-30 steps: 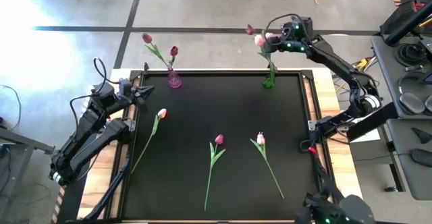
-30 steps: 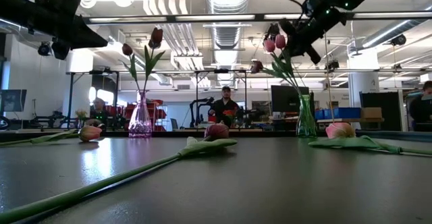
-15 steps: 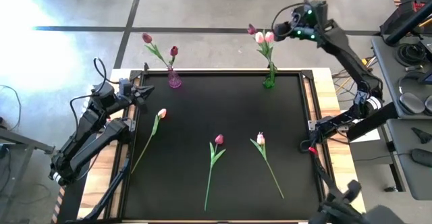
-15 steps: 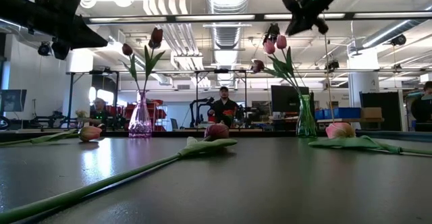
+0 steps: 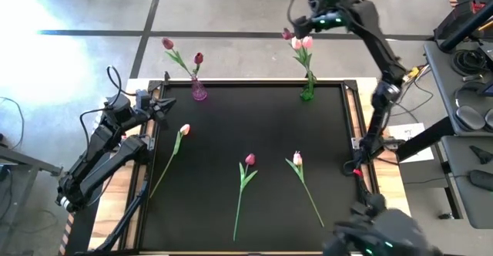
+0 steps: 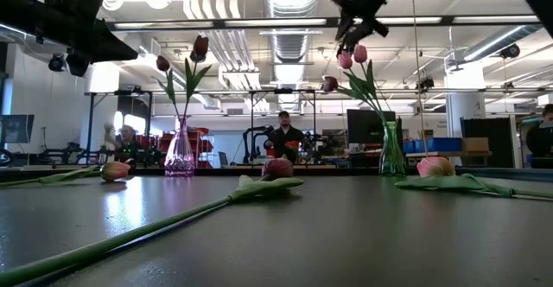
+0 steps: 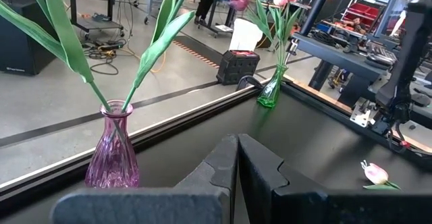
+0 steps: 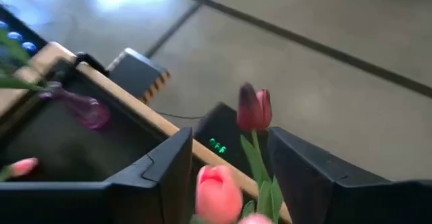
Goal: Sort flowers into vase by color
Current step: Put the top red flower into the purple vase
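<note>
Nearest the front edge of the black table (image 5: pixel 254 125), three tulips lie flat, well apart. A pale pink-white tulip (image 5: pixel 297 159) lies right of centre with its stem running toward the front right. A dark magenta tulip (image 5: pixel 249 160) lies at centre, stem toward the front. A second pale tulip (image 5: pixel 184 129) lies on the left side, just beside the left arm.

Left gripper (image 7: pixel 237 158) hovers over the table's left rear area, by the purple vase; its fingers are pressed together with nothing between them.

Far edge, left: purple glass vase (image 5: pixel 199 91), upright, holding two dark magenta tulips (image 5: pixel 198 58). Far edge, right: green glass vase (image 5: pixel 307 92), upright, holding two pale pink tulips (image 5: pixel 302 43) and one dark magenta tulip (image 5: pixel 286 34).

Right gripper (image 5: pixel 314 13) is raised above and behind the green vase's flower heads. In the right wrist view its fingers (image 8: pixel 162 170) stand spread apart, gripping nothing; the flower heads show in the gap below.

Beyond the table in the low view, a person (image 6: pixel 284 136) stands in the room.
</note>
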`<action>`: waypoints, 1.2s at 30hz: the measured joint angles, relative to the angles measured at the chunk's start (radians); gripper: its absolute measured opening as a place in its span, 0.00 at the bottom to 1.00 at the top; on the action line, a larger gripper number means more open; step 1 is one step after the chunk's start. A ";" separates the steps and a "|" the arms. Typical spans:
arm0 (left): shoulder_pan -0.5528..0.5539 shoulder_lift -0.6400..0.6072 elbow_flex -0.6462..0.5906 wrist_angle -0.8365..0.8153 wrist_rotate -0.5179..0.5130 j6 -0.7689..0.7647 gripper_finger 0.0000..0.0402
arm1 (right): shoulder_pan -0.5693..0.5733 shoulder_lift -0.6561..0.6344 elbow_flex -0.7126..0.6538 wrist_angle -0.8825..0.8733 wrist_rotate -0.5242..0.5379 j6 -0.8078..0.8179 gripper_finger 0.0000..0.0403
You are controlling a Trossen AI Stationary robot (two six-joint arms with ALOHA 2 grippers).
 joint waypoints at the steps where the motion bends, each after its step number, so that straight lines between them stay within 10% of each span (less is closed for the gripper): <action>1: 0.000 0.000 0.000 0.000 0.000 0.000 0.00 | 0.007 0.020 0.000 0.008 0.021 -0.002 0.48; 24: -0.001 0.000 0.000 0.000 0.010 -0.003 0.00 | 0.035 0.179 -0.031 0.064 0.132 -0.079 0.70; 36: -0.001 0.000 0.000 0.000 0.010 -0.003 0.00 | 0.033 0.202 -0.026 0.073 0.187 -0.116 0.47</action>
